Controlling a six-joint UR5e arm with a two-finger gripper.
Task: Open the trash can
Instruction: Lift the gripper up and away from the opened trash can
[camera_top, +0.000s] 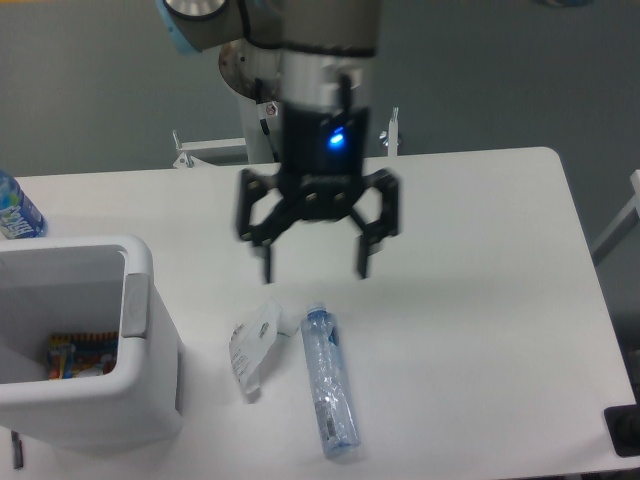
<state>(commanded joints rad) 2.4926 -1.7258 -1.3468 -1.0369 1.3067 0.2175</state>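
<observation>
The trash can (90, 340) is sitting at the table's near left corner, and it is looking open already: no lid is covering its mouth, and the inside is showing, with a colourful wrapper (75, 357) lying at the bottom. Where the lid is now cannot be told from this view. By that judgement the opening is done, with little or nothing left except perhaps for the arm to move clear. The can is a big, boxy white bin with rounded corners and thick walls, and a grey strip (136, 305) is running along its right rim.

Just to the right of the can, a crumpled clear bag (255, 343) is lying on the white table (480, 300), and beside that a plastic bottle (330, 383) is lying on its side. Behind the can, at the left edge, part of a blue-labelled bottle (17, 210) is showing.

The gripper (316, 262) is hanging above the table, up and to the right of the can and well apart from it, fingers spread wide and gripping nothing.
</observation>
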